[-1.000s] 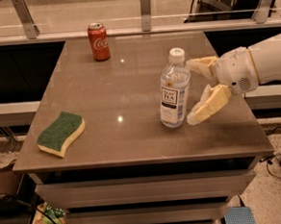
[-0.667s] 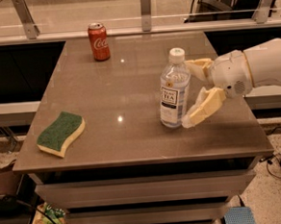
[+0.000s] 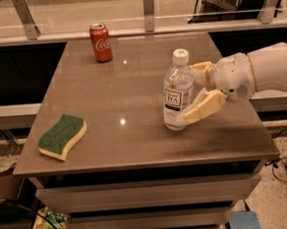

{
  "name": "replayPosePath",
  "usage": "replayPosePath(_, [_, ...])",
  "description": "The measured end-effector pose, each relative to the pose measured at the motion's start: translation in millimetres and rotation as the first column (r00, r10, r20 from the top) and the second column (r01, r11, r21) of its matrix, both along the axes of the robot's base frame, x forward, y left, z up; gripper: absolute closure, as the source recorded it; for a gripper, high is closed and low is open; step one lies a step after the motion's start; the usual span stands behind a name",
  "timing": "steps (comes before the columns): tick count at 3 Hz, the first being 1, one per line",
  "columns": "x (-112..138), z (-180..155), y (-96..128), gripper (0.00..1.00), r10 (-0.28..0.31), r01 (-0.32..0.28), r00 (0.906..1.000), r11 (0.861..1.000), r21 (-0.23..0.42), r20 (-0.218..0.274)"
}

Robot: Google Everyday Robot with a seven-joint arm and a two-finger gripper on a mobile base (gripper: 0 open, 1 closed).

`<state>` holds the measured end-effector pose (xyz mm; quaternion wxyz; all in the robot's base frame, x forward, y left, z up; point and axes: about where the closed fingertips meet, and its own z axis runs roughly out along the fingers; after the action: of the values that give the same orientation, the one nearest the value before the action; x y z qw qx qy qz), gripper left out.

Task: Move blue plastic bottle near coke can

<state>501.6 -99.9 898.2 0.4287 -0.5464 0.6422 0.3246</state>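
Note:
The blue plastic bottle [image 3: 178, 92] stands upright right of the table's centre, with a white cap and a "Tea" label. The coke can [image 3: 101, 42] stands upright at the far left of the table, well apart from the bottle. My gripper [image 3: 188, 94] comes in from the right at the bottle's side. Its jaws are open and straddle the bottle: one cream finger [image 3: 202, 109] lies in front near the base, and the other [image 3: 202, 71] is behind, near the shoulder. The bottle rests on the table.
A green and yellow sponge [image 3: 62, 136] lies near the front left corner of the brown table [image 3: 122, 88]. A glass railing [image 3: 146, 8] runs behind the table's far edge. Drawers sit below the table top.
My gripper has moved left toward the bottle, and its fingers now reach around the bottle's sides. The bottle, can and sponge have not moved.

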Motion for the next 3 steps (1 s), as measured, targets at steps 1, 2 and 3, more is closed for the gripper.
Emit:
replayPosePath(1, [-0.4,0.4,2.2,0.41,0.004,-0.004,1.0000,1.000,0.000,0.001])
replayPosePath(2, [-0.8,0.9,4.6,0.65,0.008,-0.008,1.0000,1.000,0.000,0.001])
replayPosePath(3, [-1.2,1.3,6.8,0.88,0.013,-0.013,0.9999,1.000,-0.001,0.002])
